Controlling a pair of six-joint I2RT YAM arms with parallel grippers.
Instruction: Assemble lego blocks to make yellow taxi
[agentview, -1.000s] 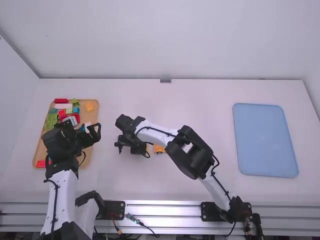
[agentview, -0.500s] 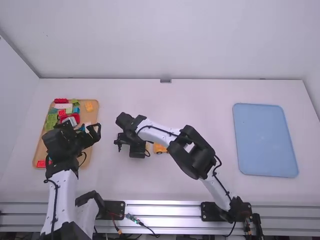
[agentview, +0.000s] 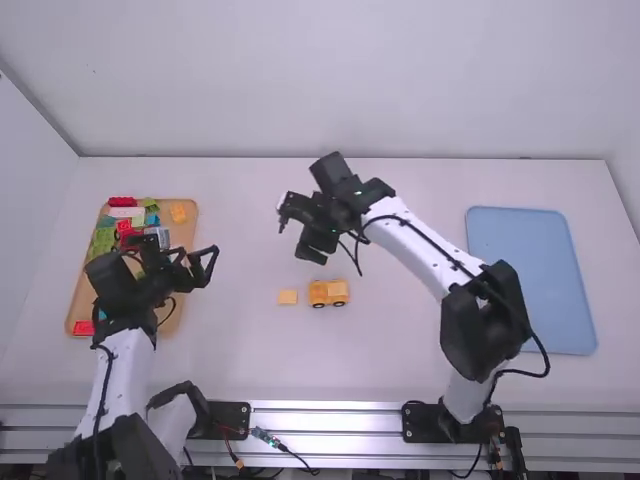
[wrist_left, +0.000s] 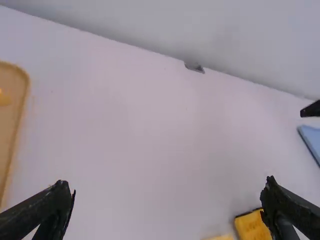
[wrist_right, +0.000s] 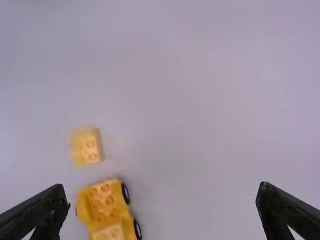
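Observation:
A yellow car body (agentview: 328, 292) with black wheels stands on the table, a small flat yellow block (agentview: 288, 297) lying just left of it, apart. Above and beyond both, the right gripper (agentview: 294, 236) hangs open and empty. My left gripper (agentview: 207, 266), also open, is beside the wooden tray. Between the left gripper's (wrist_left: 167, 184) fingers there is bare table in its wrist view; the car body (wrist_left: 251, 226) is partly behind one finger. In the right wrist view, the studded block (wrist_right: 86, 146) and car body (wrist_right: 106, 201) lie near one finger of the right gripper (wrist_right: 161, 187).
The wooden tray (agentview: 76, 290) at the left holds loose coloured blocks, including a yellow-orange one (agentview: 178, 213), and the left arm covers part of it. A blue tray (agentview: 530, 280) lies at the right, with the right arm reaching past its near left side.
My right arm has swung up and to the right from over the small block, uncovering it and the car body. The left gripper has shifted slightly to the right, away from the tray.

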